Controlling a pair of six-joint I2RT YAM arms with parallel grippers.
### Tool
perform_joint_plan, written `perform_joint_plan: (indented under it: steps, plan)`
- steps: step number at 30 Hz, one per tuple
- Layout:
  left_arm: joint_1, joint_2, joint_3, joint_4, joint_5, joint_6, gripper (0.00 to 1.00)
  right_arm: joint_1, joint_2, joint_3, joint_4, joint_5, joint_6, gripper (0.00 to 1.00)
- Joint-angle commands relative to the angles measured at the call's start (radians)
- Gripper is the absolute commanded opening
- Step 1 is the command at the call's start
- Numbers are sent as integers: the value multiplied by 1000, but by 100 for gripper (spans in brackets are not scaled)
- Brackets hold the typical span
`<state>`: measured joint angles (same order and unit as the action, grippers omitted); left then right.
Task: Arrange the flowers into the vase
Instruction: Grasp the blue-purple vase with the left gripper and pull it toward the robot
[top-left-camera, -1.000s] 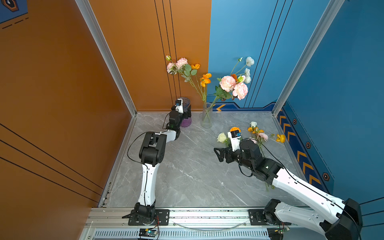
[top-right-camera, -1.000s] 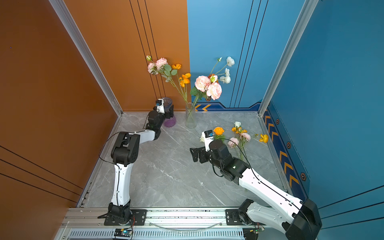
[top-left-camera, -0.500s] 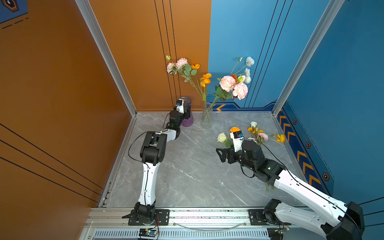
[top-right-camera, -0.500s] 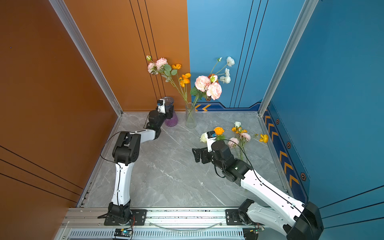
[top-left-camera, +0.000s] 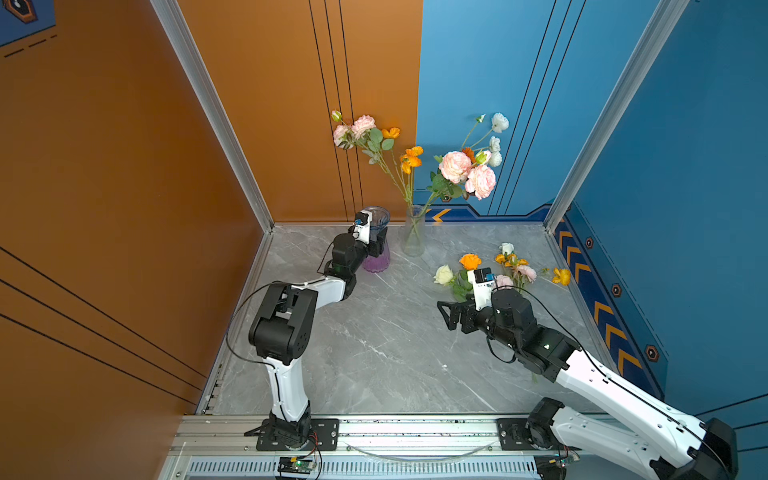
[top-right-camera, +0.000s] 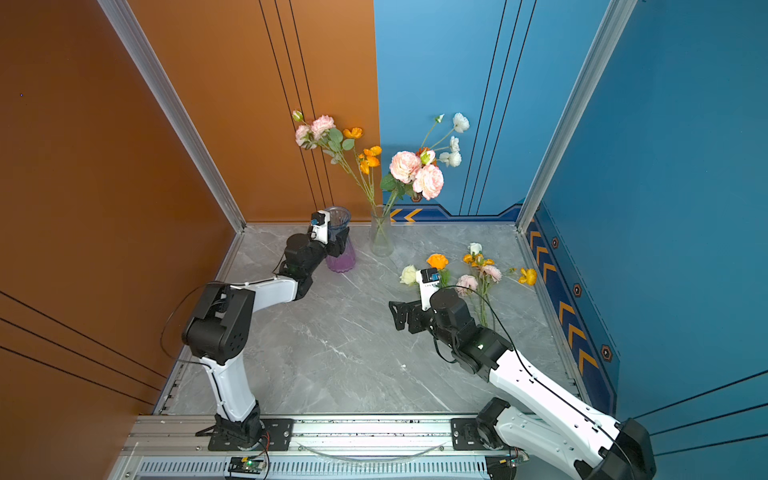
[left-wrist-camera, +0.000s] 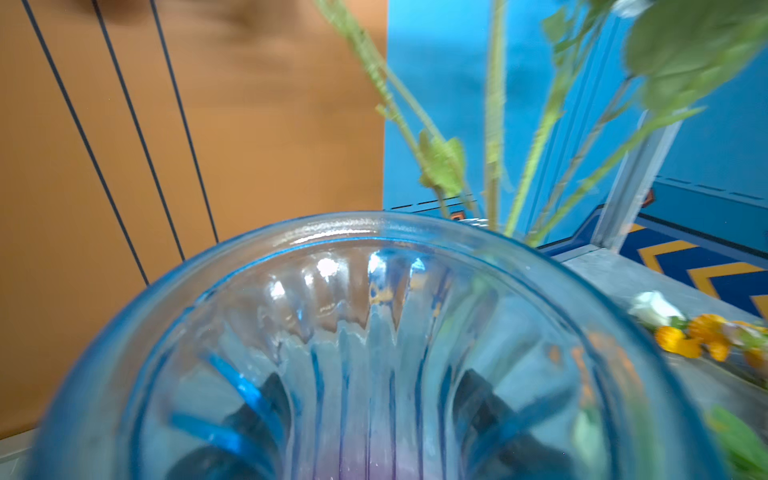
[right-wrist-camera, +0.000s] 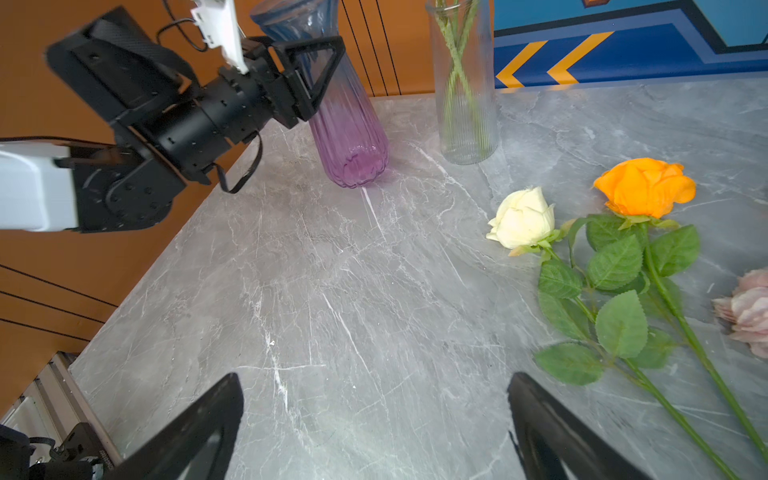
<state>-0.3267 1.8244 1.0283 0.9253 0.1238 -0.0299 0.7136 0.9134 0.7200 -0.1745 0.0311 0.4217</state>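
Several flowers lying flat, blooms toward back wall, stems frontward.

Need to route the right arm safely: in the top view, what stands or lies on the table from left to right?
Left to right: blue-purple vase → clear vase holding stems → cream rose → orange rose → yellow bloom.

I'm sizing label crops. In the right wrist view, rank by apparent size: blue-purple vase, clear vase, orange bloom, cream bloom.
1. blue-purple vase, top cut off by the frame
2. clear vase, also cut off
3. orange bloom
4. cream bloom, only slightly smaller; both blooms lie nearer the camera than the vases
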Motion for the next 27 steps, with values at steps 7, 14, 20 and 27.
perform_joint_plan:
  steps: [7, 14, 20, 27]
  plan:
    - [-322, -352, -395, 324, -114, 62, 37, 3, -79, -76, -75, 55, 38, 100]
    - [-482, -418, -525, 386, -188, 37, 37, 9, -107, -95, -86, 72, 62, 100]
    - [-517, -420, -594, 428, -227, 45, 37, 12, -109, -97, -88, 78, 64, 100]
    - [-517, -376, -624, 482, -226, 20, 39, 12, -91, -96, -80, 75, 61, 100]
